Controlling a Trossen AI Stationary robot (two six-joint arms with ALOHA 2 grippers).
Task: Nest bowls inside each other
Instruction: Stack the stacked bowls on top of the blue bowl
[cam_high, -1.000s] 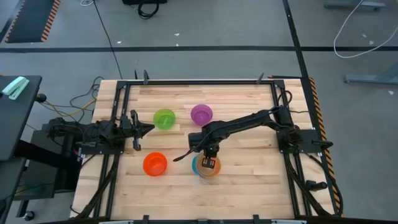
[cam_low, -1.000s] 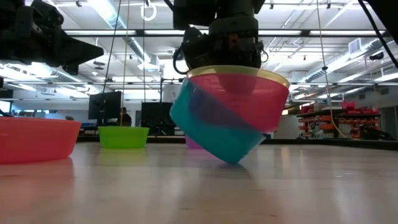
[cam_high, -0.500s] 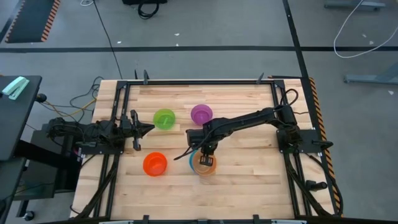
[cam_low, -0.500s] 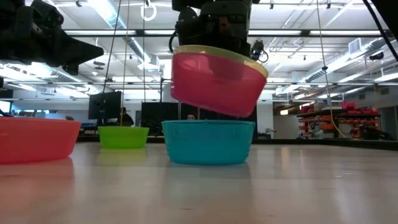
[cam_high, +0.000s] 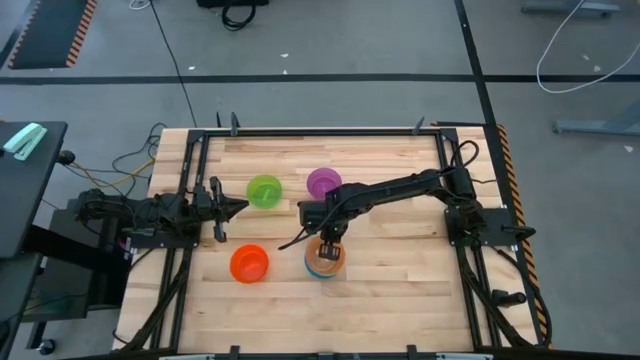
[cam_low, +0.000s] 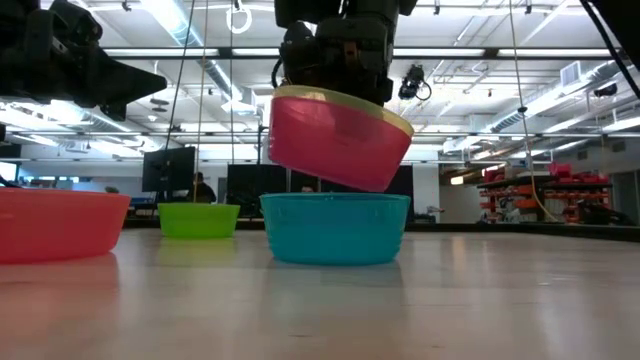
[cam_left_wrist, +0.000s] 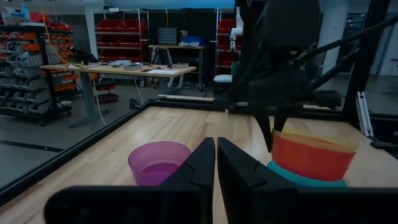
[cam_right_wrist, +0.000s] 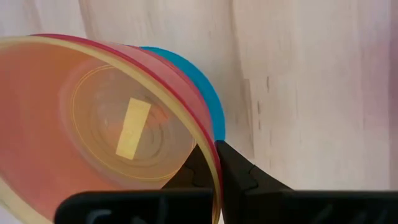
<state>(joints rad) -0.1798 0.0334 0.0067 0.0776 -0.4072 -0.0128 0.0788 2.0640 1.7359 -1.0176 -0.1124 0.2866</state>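
**High view: right gripper holding a nested pair of bowls above the blue bowl**

High view shows the right gripper reaching to the middle of the table, its fingers clamped on the rim of the pink-red bowl, which has the yellow bowl nested inside it. In the low view this pair hangs tilted, clear of the wood, just above the blue bowl, which sits flat directly beneath the gripper. The purple bowl and green bowl stand beyond the gripper, apart from each other. The orange bowl rests to its side, nearer the left arm. The left gripper waits at its own table edge, fingers pressed together and empty.
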